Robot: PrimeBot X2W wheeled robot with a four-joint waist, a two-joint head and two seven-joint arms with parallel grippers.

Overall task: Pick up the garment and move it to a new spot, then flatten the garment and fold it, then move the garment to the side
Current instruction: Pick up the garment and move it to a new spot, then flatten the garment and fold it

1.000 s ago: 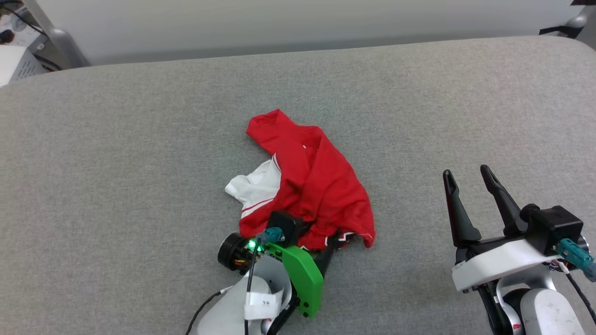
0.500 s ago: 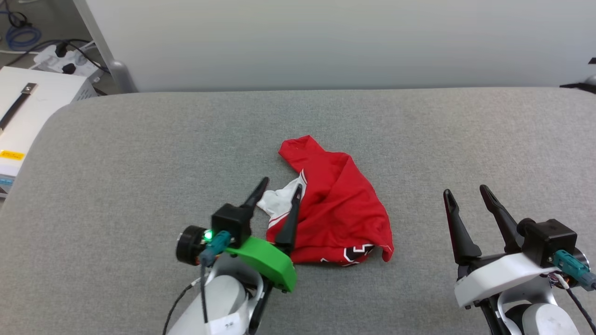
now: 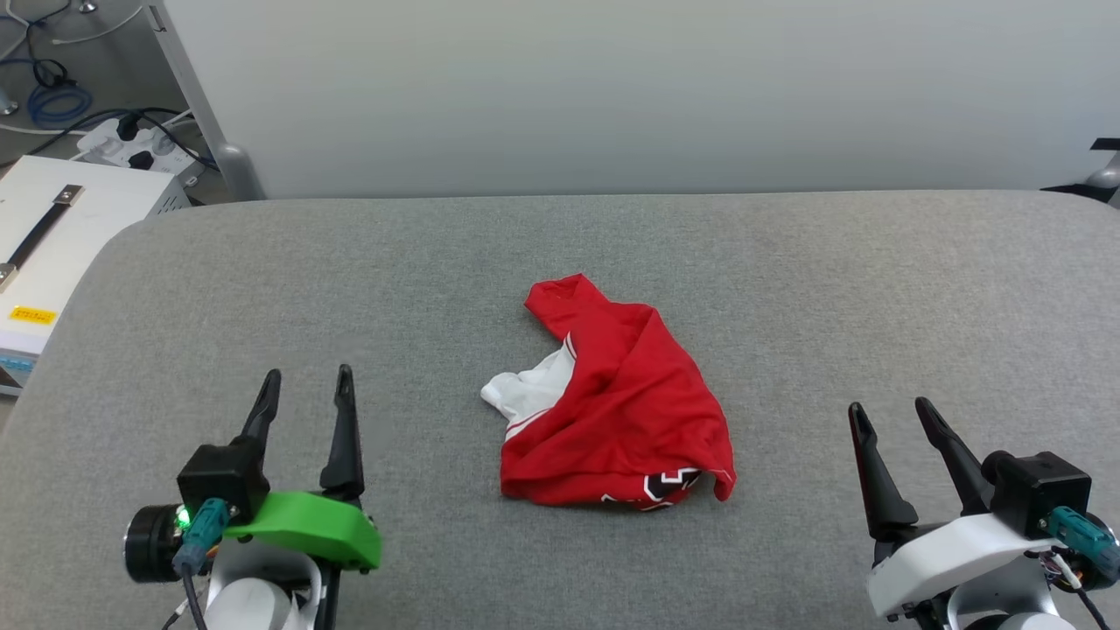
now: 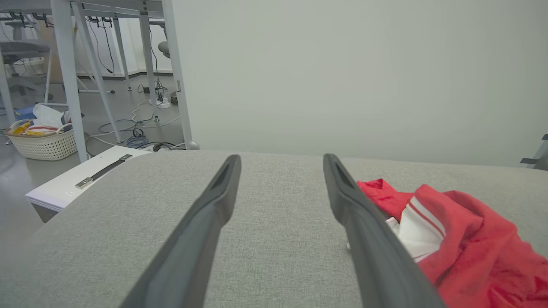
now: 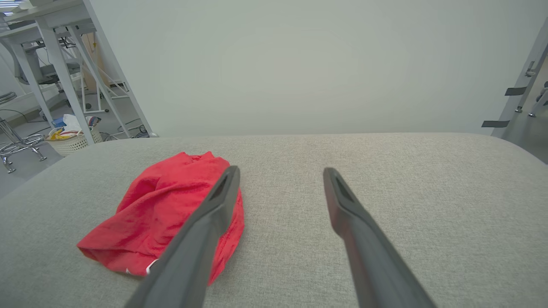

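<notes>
Red shirt lies bunched in the middle of the grey table. My left gripper and right gripper are spread wide, holding nothing. I think I should pinch two far-apart edges and pull gently

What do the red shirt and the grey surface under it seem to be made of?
The shirt looks like soft, matt knit fabric, perhaps cotton or polyester: it lies in loose folds. The grey surface looks like a woven textile cover with fine speckled grain; what lies beneath cannot be seen.
</notes>
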